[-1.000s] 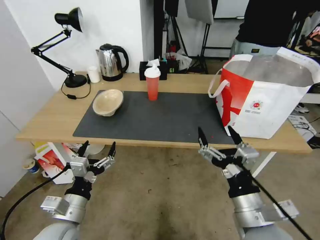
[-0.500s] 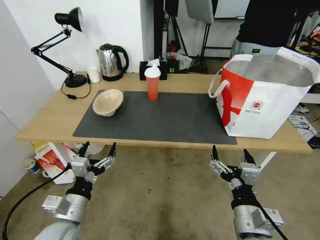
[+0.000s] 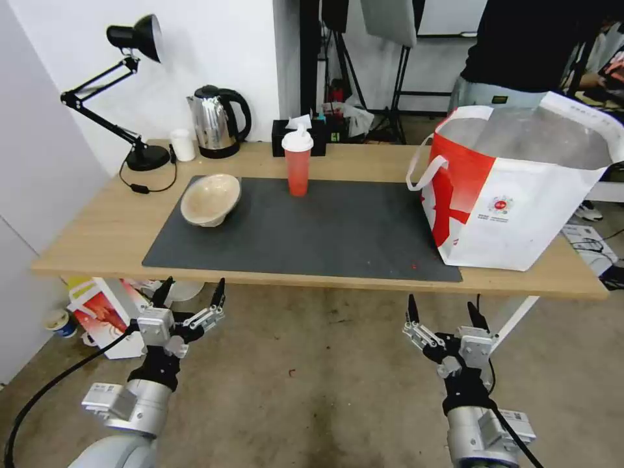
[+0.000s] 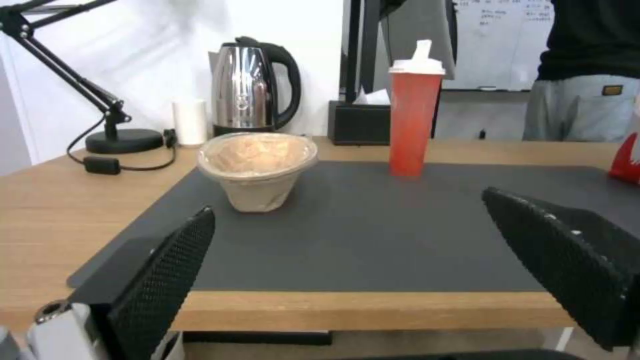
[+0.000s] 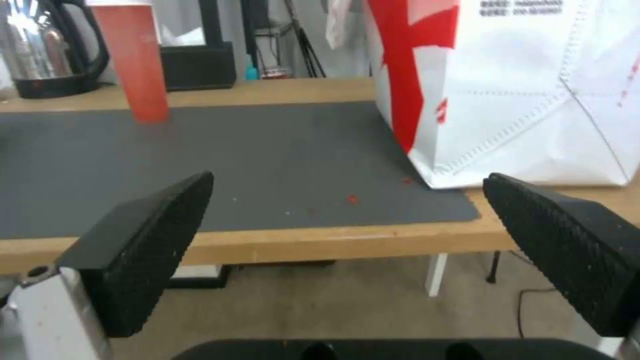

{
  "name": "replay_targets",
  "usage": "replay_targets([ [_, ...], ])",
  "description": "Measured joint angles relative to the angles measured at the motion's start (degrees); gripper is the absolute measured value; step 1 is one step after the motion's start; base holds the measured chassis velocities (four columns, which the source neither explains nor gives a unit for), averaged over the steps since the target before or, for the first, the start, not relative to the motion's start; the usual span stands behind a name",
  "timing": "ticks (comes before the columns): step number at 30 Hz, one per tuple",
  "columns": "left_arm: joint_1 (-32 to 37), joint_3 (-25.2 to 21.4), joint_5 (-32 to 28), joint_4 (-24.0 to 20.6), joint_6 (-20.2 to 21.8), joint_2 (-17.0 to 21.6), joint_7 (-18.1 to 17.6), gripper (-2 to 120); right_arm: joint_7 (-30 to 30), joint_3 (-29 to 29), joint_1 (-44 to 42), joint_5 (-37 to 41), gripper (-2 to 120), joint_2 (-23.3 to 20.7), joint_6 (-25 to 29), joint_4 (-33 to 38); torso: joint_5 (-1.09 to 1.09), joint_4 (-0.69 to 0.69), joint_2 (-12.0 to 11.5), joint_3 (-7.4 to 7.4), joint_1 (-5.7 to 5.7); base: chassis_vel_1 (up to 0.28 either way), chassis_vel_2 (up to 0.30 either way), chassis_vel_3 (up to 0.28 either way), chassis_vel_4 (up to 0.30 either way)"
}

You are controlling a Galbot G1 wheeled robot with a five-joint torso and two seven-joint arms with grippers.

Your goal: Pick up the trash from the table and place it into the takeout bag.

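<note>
On the left, ribbed beige pulp bowl on matte mat.

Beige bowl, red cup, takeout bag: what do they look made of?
Beige bowl: looks like moulded pulp, matte and fibrous, with a mottled inside.
Red cup: probably translucent plastic, smooth and evenly tinted, under a white domed lid, likely plastic too.
Takeout bag: seems coated non-woven or woven fabric, with stitched seams and creases in the right wrist view; lining looks like silver foil.
</note>
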Motion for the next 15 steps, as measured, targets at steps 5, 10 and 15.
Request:
replay_targets([
  [5,0.05,-0.03,0.03,-0.02,-0.07,-0.08,0.00,100,-0.73,-0.26,0.67,-0.30,100,-0.21,0.03,-0.25,0.00,0.00,0.00,0.00,0.00,0.000,0.000,0.000,0.000],
  [10,-0.02,-0.02,0.03,0.08,-0.16,-0.09,0.00,100,-1.23,-0.30,1.14,-0.67,100,-0.18,0.13,-0.60,0.00,0.00,0.00,0.00,0.00,0.000,0.000,0.000,0.000],
  [15,-0.11,-0.15,-0.02,0.26,-0.17,0.13,0.00,100,-1.36,-0.31,1.45,-0.67,100,-0.30,0.15,-0.61,0.00,0.00,0.00,0.00,0.00,0.000,0.000,0.000,0.000],
])
